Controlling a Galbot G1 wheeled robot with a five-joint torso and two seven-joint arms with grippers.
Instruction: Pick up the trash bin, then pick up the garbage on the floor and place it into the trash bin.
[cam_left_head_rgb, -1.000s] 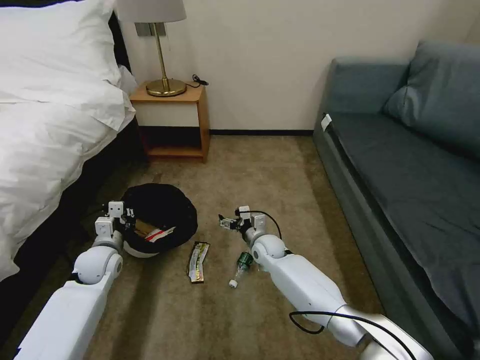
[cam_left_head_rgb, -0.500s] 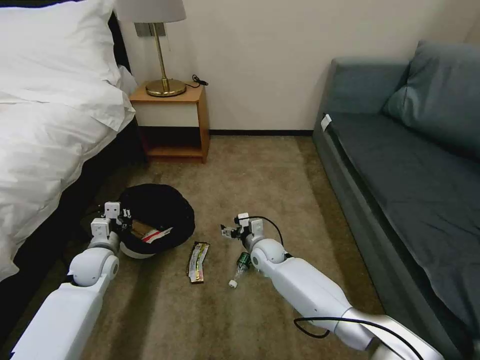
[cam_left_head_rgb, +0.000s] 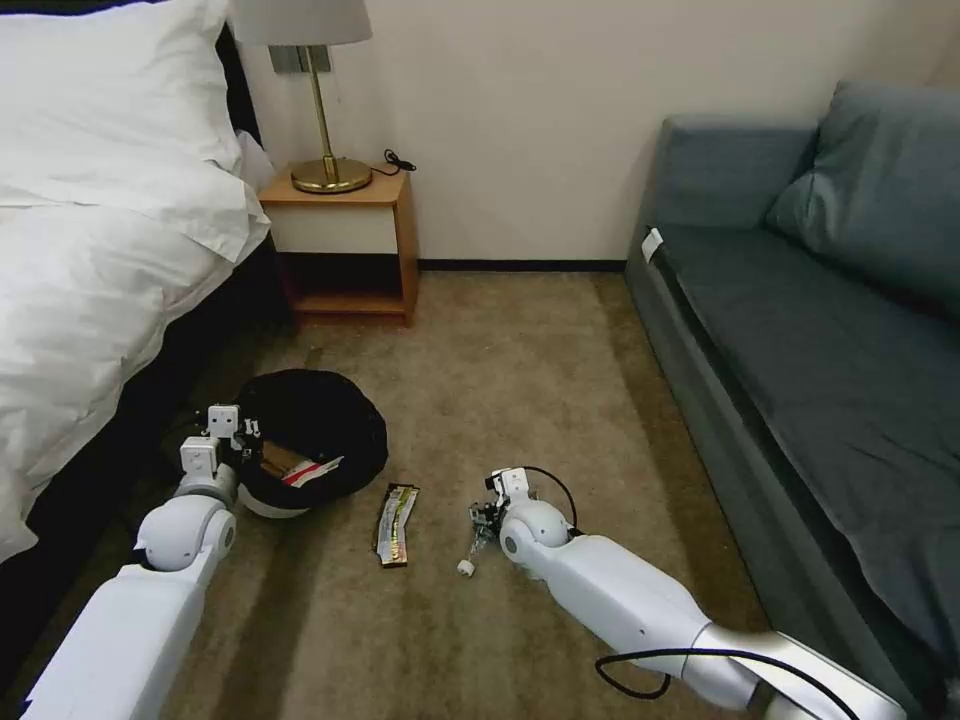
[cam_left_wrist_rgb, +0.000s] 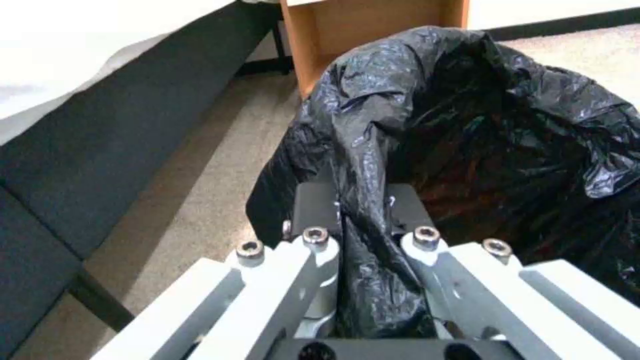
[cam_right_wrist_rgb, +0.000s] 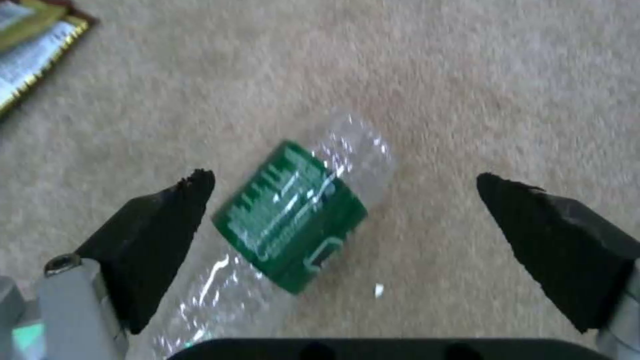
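Note:
The trash bin (cam_left_head_rgb: 318, 432), white with a black liner (cam_left_wrist_rgb: 507, 125), hangs tilted just above the carpet beside the bed. My left gripper (cam_left_head_rgb: 244, 440) (cam_left_wrist_rgb: 363, 212) is shut on its lined rim. Inside lie a tan paper bag (cam_left_head_rgb: 281, 458) and a red-and-white wrapper (cam_left_head_rgb: 312, 470). On the floor, a dark-and-gold wrapper (cam_left_head_rgb: 396, 523) (cam_right_wrist_rgb: 30, 45) lies right of the bin. A small clear bottle (cam_left_head_rgb: 474, 548) (cam_right_wrist_rgb: 290, 215) with a green label lies further right. My right gripper (cam_left_head_rgb: 484, 517) (cam_right_wrist_rgb: 343, 180) is open, low over the bottle, with one finger on each side of it.
A white bed (cam_left_head_rgb: 90, 260) runs along the left. A wooden nightstand (cam_left_head_rgb: 345, 245) with a brass lamp (cam_left_head_rgb: 328, 150) stands against the wall. A grey-blue sofa (cam_left_head_rgb: 820, 340) lines the right. Open carpet (cam_left_head_rgb: 520, 370) lies between them.
My right arm has dropped and pulled back, bringing the open gripper down around the bottle. The left gripper with the bin has stayed almost still.

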